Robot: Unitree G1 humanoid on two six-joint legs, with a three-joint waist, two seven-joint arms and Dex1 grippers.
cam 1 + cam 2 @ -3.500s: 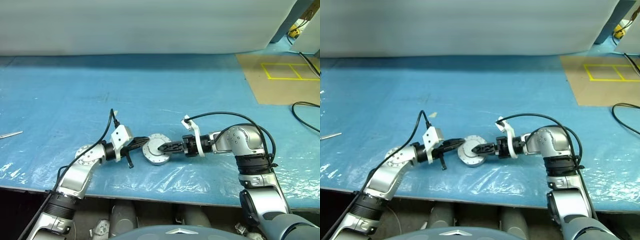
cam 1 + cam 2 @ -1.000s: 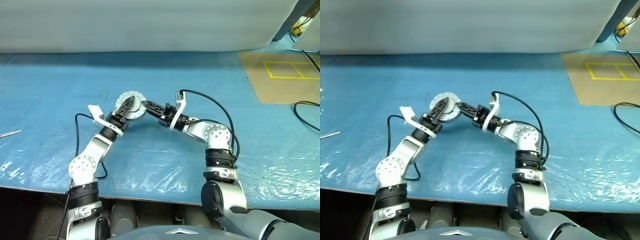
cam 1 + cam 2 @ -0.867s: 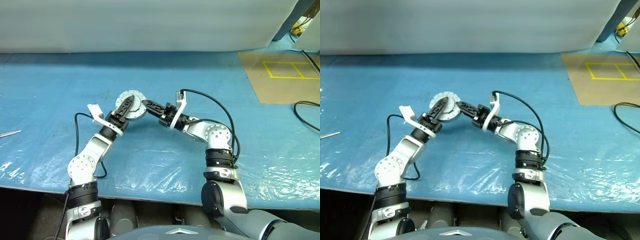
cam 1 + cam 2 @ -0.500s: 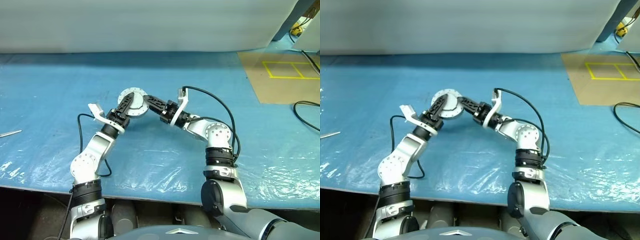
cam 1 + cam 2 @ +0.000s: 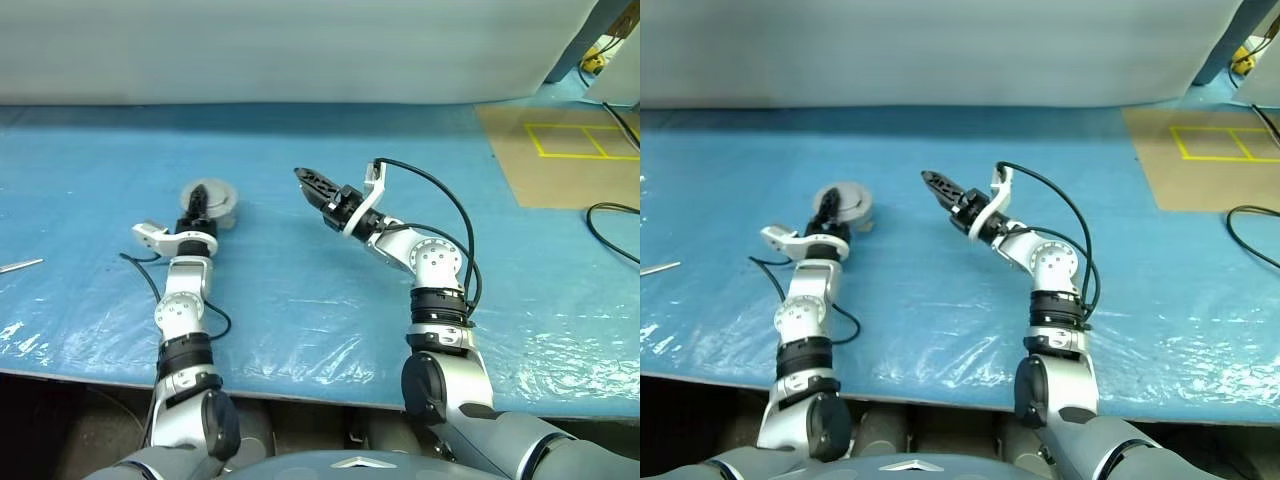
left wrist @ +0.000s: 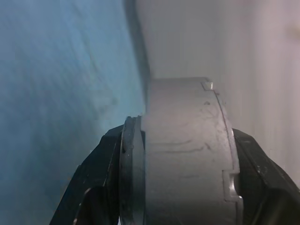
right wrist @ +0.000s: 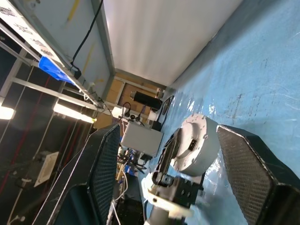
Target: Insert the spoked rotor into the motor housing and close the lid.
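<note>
1. The desk is covered with a blue sheet under clear, wrinkled plastic film, and both arms reach out over it.
2. On the left, the left end effector points toward the far side, its two black fingers clamped on the outer faces of a stacked round assembly.
3. That assembly is the motor housing with the lid on it; in the left wrist view it is a thick grey disc joined to a thinner one, one finger pressing each outer face.
4. From the head views it appears to sit low over the blue sheet, left of centre; whether it touches the sheet I cannot tell.
5. The spoked rotor cannot be made out; it may be closed up inside the stack.
6. Right of the assembly and well apart from it, the right end effector is raised above the desk, pointing far and left, fingers spread apart and holding nothing.
7. At the far right, a brown panel with yellow tape lines lies on the desk, with a black cable nearer.
</note>
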